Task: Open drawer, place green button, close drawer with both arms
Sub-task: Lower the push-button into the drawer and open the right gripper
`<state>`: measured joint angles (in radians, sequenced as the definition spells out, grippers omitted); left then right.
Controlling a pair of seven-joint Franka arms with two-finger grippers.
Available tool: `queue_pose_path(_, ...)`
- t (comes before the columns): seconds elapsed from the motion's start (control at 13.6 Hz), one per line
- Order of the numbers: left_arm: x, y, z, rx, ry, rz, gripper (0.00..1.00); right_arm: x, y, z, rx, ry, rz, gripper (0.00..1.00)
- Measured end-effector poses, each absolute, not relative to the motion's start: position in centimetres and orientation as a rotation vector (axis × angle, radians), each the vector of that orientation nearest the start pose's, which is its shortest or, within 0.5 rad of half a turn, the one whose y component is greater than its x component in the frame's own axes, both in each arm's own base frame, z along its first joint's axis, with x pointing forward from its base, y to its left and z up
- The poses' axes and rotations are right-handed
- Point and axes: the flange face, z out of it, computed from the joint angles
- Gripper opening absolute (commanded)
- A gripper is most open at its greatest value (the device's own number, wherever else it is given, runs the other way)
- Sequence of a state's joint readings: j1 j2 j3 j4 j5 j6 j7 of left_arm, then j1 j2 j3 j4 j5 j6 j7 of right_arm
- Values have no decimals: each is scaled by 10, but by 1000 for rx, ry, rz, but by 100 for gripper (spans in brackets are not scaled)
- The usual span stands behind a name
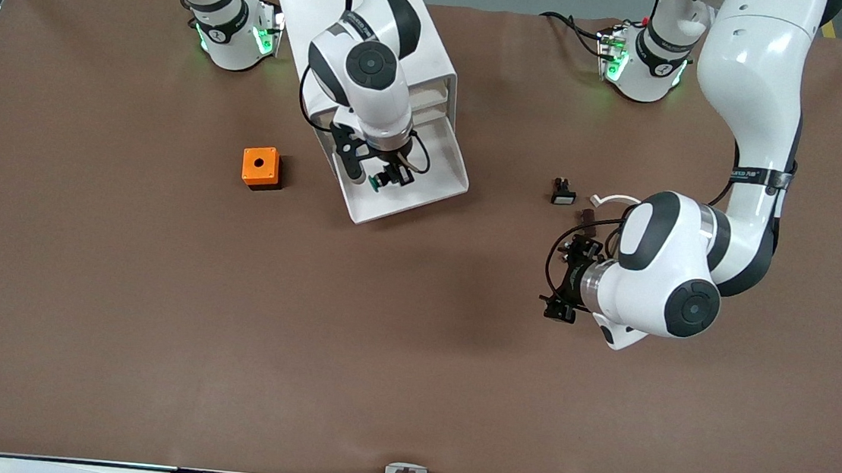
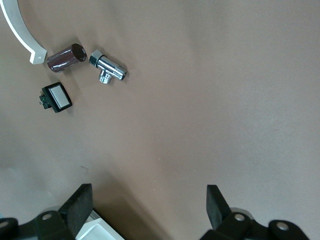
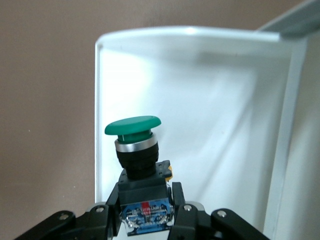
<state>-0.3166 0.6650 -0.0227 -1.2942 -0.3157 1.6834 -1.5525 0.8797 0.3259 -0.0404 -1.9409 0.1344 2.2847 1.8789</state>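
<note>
A: Where is the button [image 3: 134, 131]?

B: My right gripper [image 1: 387, 175] pinches it over the open drawer [image 1: 425, 191], near its front edge. My left gripper [image 1: 568, 278] waits, fingers wide and holding nothing, over the bare desk [image 1: 156, 305].

A: What could go wrong?

B: If I let go too high, it might bounce out. The orange box [image 1: 260, 167] and the black button [image 1: 563, 194] sit well aside.

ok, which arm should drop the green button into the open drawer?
Right. The right gripper is shut on the green button and hangs over the pulled-out drawer. The left gripper is open, holds nothing and waits over bare table toward the left arm's end.
</note>
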Motion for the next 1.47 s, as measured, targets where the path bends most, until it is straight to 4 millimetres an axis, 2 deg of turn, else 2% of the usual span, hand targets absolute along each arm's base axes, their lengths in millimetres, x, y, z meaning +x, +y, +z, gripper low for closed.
queue_pose_path(0.52, 655, -260, 340, -2425, -1834, 648, 100, 407, 463, 294, -2631, 1688, 130, 1)
queue_pose_path(0.66, 654, -261, 340, -2430, -1828, 649, 100, 405, 465, 292, -2637, 1686, 131, 5)
queue_pose_path(0.74, 655, -261, 340, -2437, -1821, 649, 100, 404, 466, 291, -2639, 1685, 131, 26)
queue_pose_path(0.81, 655, -260, 340, -2447, -1812, 650, 100, 403, 466, 290, -2641, 1684, 131, 69)
queue_pose_path(0.88, 655, -259, 340, -2451, -1809, 650, 100, 402, 467, 289, -2644, 1682, 131, 100)
queue_pose_path(1.25, 654, -263, 340, -2475, -1780, 652, 100, 403, 470, 288, -2646, 1674, 126, 100)
queue_pose_path(1.47, 652, -268, 340, -2533, -1712, 655, 99, 416, 474, 305, -2632, 1641, 110, 100)
